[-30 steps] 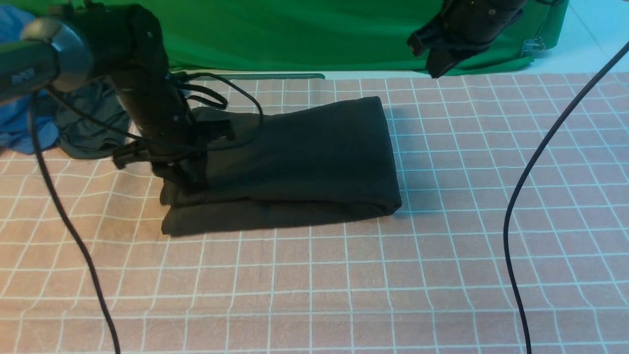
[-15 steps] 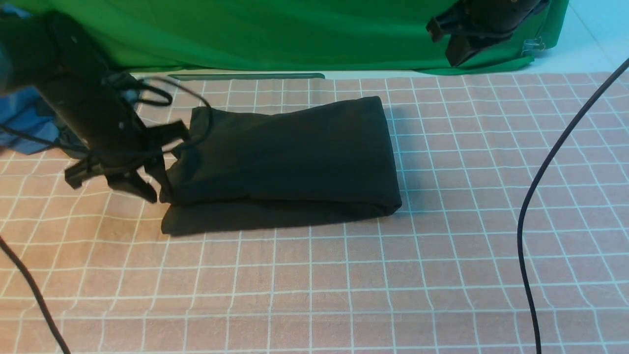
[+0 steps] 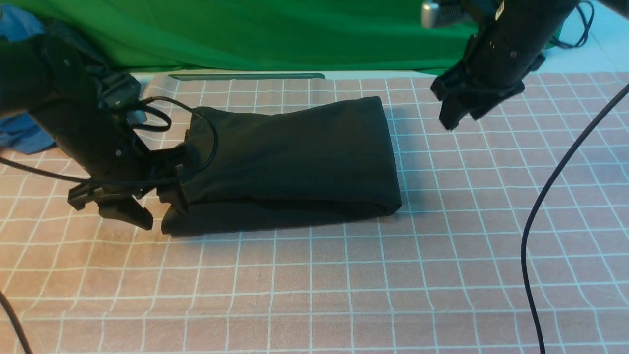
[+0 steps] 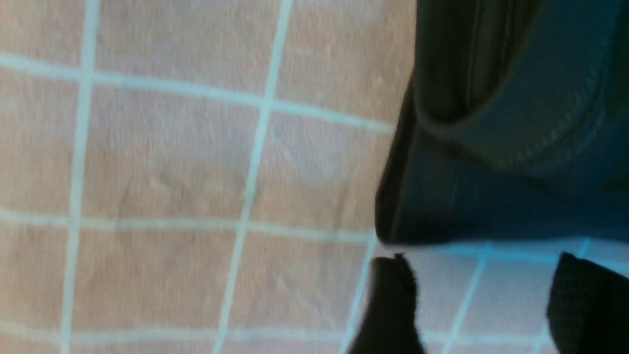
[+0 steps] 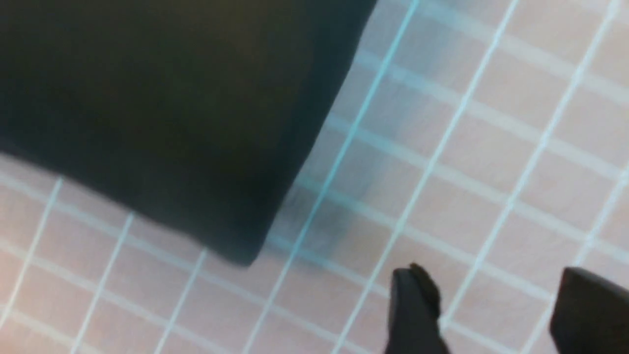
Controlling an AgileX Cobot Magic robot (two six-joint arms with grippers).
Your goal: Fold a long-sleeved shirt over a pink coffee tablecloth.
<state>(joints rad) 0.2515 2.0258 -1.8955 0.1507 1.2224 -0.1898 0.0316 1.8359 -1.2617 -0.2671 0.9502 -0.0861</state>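
Observation:
The long-sleeved shirt (image 3: 295,162) lies folded into a black oblong on the pink coffee tablecloth (image 3: 314,275). My left gripper (image 3: 156,209) is open at the shirt's left end, low over the cloth and close beside the near left corner. In the left wrist view its fingers (image 4: 393,295) have only the tablecloth (image 4: 172,162) between them, and the shirt's hem (image 4: 516,147) lies just beyond the tips. My right gripper (image 3: 459,110) hangs open above the cloth, right of the shirt's far right corner. In the right wrist view, that gripper (image 5: 496,285) is empty and the shirt (image 5: 172,108) lies apart from it.
A green cloth (image 3: 295,34) hangs along the back edge. A blue garment (image 3: 24,132) lies at the far left behind my left arm. A black cable (image 3: 540,211) hangs over the right side of the tablecloth.
My left gripper has slid off the shirt's left end and opened. My right arm has come down from the back toward the tablecloth and its gripper has opened.

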